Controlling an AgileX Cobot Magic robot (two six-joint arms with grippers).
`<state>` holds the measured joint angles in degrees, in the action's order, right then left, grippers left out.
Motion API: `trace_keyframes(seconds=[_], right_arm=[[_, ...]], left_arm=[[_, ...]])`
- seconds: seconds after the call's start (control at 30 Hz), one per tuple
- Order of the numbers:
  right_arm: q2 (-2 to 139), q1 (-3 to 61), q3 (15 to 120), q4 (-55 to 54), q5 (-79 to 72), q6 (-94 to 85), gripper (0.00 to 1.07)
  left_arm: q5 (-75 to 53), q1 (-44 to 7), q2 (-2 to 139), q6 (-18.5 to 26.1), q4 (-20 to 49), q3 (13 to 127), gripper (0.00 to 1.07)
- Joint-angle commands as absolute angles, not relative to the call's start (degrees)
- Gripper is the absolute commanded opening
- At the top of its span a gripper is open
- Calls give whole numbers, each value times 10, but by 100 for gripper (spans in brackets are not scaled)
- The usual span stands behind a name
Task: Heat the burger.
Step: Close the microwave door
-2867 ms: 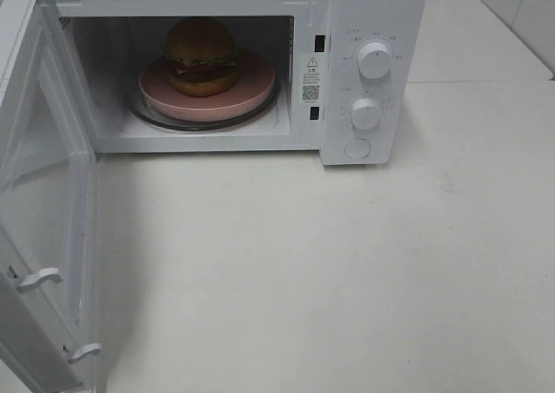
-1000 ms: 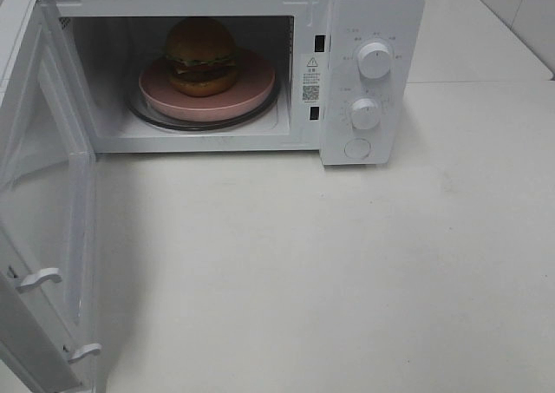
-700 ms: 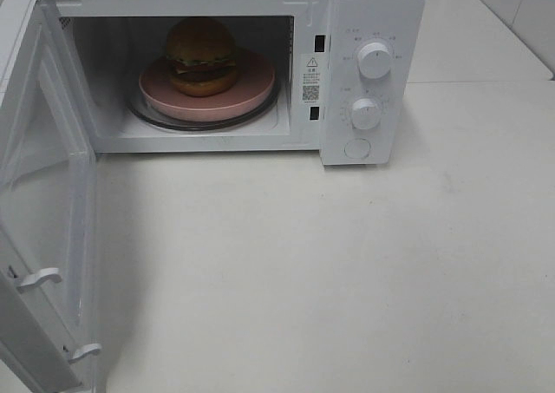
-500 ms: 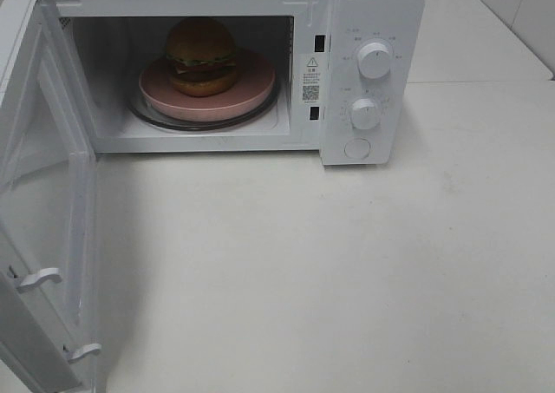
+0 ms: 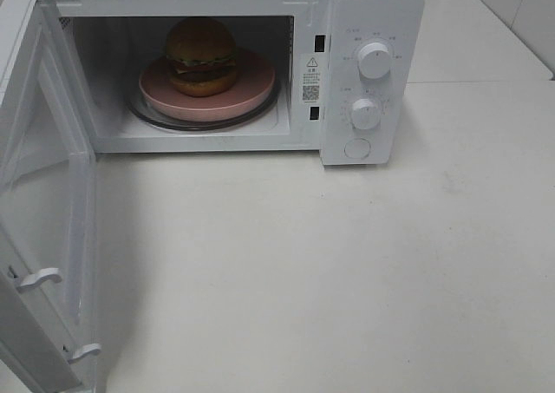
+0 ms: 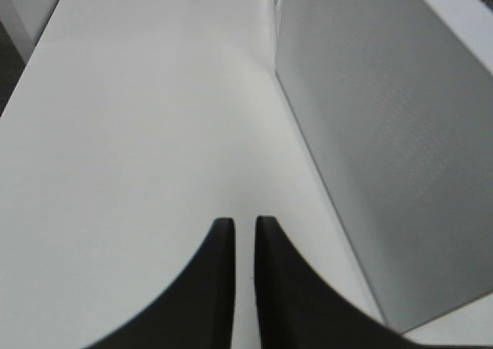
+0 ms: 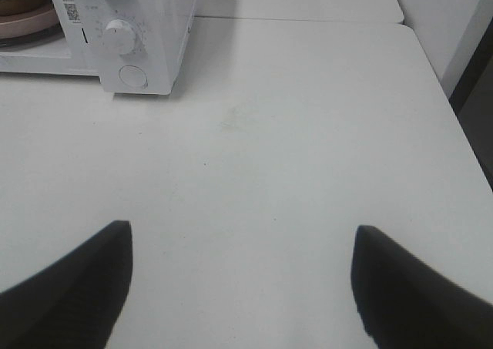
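Observation:
The burger [image 5: 201, 55], golden-brown bun over green lettuce, sits on a pink plate [image 5: 251, 89] inside the open white microwave [image 5: 373, 11]. Its door [image 5: 43, 193] stands swung out to the left. Neither gripper shows in the exterior high view. In the left wrist view my left gripper [image 6: 239, 222] has its dark fingers almost touching, with nothing between them, over the white table beside a grey panel [image 6: 385, 133]. My right gripper [image 7: 240, 228] is wide open and empty above the table, well short of the microwave's control panel [image 7: 154, 25].
The microwave front carries two white knobs [image 5: 374, 60] [image 5: 365, 114] and a round button [image 5: 356, 148]. A glass turntable [image 5: 147, 115] lies under the plate. Two latch hooks [image 5: 39, 278] stick out of the door's edge. The white table [image 5: 347, 280] stretches in front.

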<state>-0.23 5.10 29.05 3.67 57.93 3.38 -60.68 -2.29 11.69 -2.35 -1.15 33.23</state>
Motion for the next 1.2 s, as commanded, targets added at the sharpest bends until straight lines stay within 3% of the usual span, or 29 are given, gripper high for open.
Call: trace_keyframes(seconds=[0.03,0.27,0.47,0.9,1.2], right_arm=[[-18,47,287,35,571,28,76],[-18,47,287,35,571,28,76],[-18,47,287,35,571,28,76],[-18,47,287,35,571,28,76],[-18,47,287,35,571,28,76]], left_arm=[[-573,-23,157,-23,-44,335,0],[-445,-23,229,-21,-60,332,0],[-345,-23,284,10,-70,278,0],[7,-23,337,17,-19,127,0],[127,-23,409,15,-23,109,0]])
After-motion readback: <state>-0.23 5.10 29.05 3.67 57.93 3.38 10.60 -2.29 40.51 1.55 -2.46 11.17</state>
